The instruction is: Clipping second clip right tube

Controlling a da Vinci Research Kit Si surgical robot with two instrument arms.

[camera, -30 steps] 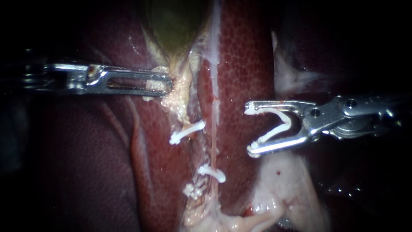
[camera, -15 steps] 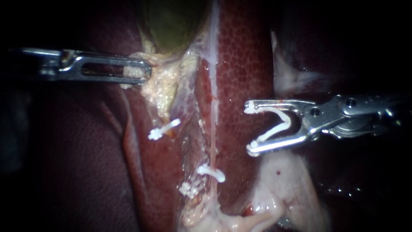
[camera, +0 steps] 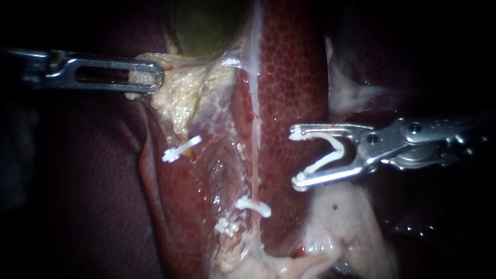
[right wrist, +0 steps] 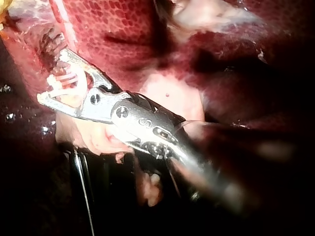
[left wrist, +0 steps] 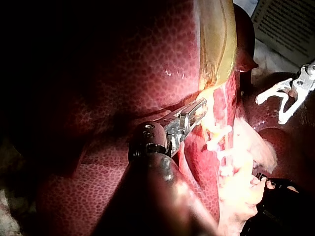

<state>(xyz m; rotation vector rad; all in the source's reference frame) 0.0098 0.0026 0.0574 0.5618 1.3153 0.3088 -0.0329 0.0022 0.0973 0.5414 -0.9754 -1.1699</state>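
A hard, narrow light strikes the middle of the scene and falls off fast. In the endoscope view the far left and far right sink into black. In the left wrist view a pale sheet (left wrist: 290, 24) lined with fine dark rows lies beyond the liver (left wrist: 147, 64). A glossy black object (left wrist: 285, 211) sits nearer, beside the brightly lit tissue.

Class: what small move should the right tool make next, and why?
Probably ease the right tool toward the right tube so its open clip straddles it above the fitted clip; the open clip hangs clear of the tube. The left tool grips pale tissue.
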